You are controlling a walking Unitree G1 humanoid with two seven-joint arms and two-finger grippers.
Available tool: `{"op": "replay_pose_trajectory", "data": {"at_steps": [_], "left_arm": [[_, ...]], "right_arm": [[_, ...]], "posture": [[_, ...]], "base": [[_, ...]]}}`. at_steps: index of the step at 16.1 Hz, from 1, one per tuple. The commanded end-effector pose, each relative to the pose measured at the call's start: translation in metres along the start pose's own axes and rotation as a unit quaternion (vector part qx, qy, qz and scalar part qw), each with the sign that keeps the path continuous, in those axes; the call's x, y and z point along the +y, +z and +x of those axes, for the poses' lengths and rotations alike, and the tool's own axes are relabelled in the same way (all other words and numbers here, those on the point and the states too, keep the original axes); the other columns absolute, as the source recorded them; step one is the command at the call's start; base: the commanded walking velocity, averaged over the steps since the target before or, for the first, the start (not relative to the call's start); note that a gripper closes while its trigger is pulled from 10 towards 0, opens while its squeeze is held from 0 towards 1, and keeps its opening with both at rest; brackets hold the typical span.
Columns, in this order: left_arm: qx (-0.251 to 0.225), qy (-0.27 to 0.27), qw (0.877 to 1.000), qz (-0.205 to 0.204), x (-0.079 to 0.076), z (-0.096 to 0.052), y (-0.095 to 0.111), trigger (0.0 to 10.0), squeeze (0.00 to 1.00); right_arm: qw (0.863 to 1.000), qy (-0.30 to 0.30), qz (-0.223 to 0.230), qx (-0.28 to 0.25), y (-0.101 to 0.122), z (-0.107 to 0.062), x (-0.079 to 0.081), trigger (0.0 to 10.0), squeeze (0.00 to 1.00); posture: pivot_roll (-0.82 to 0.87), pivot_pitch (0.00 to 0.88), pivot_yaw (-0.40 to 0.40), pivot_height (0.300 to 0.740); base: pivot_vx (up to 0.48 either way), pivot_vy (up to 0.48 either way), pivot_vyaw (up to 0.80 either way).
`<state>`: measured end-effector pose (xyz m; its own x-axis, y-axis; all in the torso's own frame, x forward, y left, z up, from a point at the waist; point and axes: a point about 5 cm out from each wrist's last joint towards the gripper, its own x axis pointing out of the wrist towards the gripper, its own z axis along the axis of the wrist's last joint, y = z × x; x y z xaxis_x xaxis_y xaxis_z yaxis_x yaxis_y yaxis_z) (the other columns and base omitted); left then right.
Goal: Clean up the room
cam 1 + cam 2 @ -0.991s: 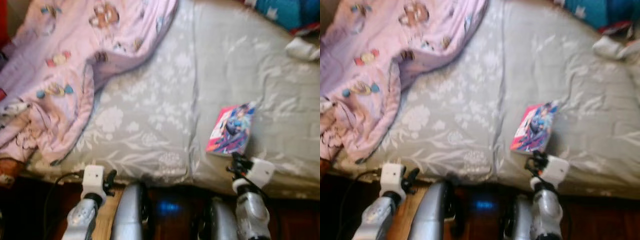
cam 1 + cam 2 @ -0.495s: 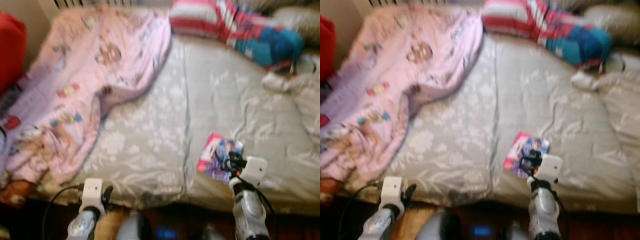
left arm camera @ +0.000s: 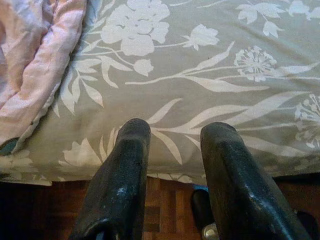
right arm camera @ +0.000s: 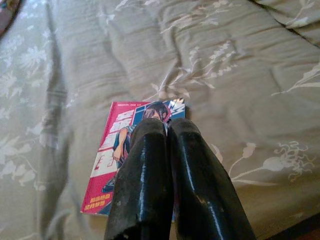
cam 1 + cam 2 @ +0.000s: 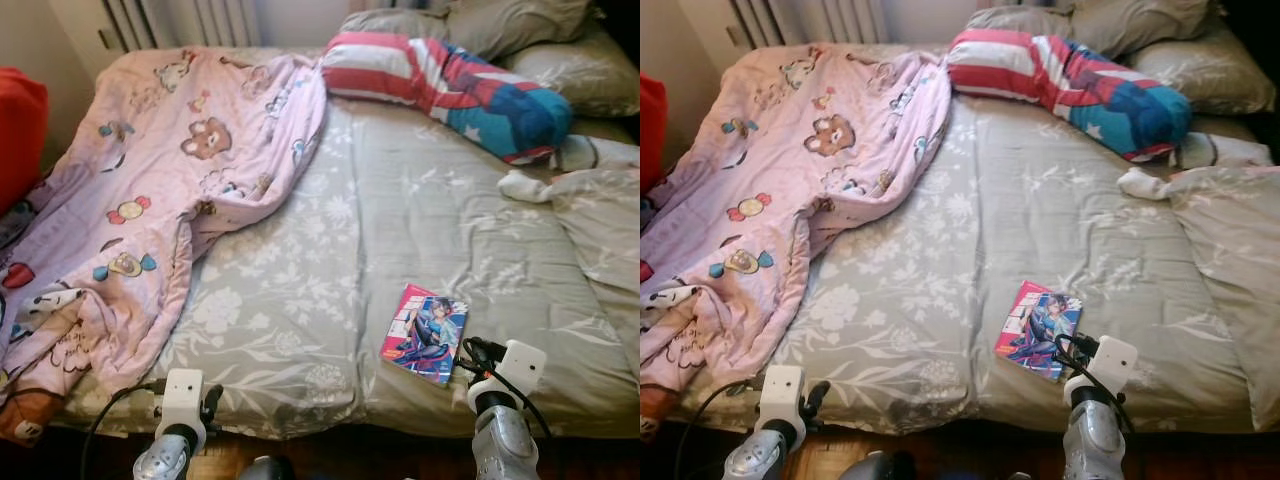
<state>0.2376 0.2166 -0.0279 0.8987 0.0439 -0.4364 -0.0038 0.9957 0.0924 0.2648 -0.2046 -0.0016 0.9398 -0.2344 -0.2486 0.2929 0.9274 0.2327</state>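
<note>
A comic book (image 5: 425,333) is seen lying flat on the grey floral bedspread (image 5: 400,200), near its near edge, right of centre. The right gripper (image 4: 167,131), fingers pressed together and empty, is held just beside it. The left gripper (image 3: 175,132), parted and empty, is held by the bed edge, near a pink blanket (image 5: 160,190).

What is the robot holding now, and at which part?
Nothing. The right gripper is shut, empty, above the book. The left gripper is open at the bed edge.
</note>
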Motion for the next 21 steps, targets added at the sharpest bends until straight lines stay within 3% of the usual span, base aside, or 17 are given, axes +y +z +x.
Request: {"op": "replay_pose_trajectory", "data": {"at_steps": [1, 3, 9, 16, 20, 21], "left_arm": [[0.023, 0.005, 1.0, 0.007, 0.005, -0.006, -0.012, 10.0, 0.0], [0.024, 0.003, 1.0, 0.007, 0.005, -0.006, -0.013, 10.0, 0.0], [0.026, -0.002, 1.0, 0.004, 0.001, -0.005, -0.014, 10.0, 0.0], [0.025, 0.004, 1.0, -0.003, 0.002, -0.005, -0.014, 10.0, 0.0], [-0.035, 0.014, 0.999, -0.023, 0.003, 0.0, 0.005, 10.0, 0.0], [-0.083, 0.008, 0.996, -0.031, 0.0, 0.006, 0.025, 10.0, 0.0]], "right_arm": [[1.0, -0.004, 0.006, 0.009, -0.005, -0.002, -0.001, 10.0, 0.0], [1.0, -0.005, 0.001, 0.011, -0.003, 0.0, 0.0, 10.0, 0.0], [1.0, 0.002, -0.005, 0.018, -0.004, 0.002, 0.002, 10.0, 0.0], [1.0, 0.011, -0.008, 0.023, -0.004, 0.003, 0.006, 10.0, 0.0], [0.999, 0.02, -0.006, 0.029, -0.004, 0.005, 0.008, 10.0, 0.0], [1.0, 0.021, -0.006, 0.023, -0.003, 0.004, 0.007, 10.0, 0.0]], "posture": [[0.12, 0.159, 0.015, 0.74], [0.12, 0.153, 0.017, 0.74], [0.12, 0.15, 0.013, 0.671], [0.12, 0.154, 0.009, 0.671], [0.12, 0.163, 0.004, 0.643], [0.13, 0.162, 0.003, 0.643]], "base": [[0.0, 0.0, 0.0], [0.0, 0.0, 0.0], [0.0, 0.0, 0.0], [0.0, 0.0, 0.0], [0.0, 0.0, 0.0], [0.0, 0.0, 0.0]]}}
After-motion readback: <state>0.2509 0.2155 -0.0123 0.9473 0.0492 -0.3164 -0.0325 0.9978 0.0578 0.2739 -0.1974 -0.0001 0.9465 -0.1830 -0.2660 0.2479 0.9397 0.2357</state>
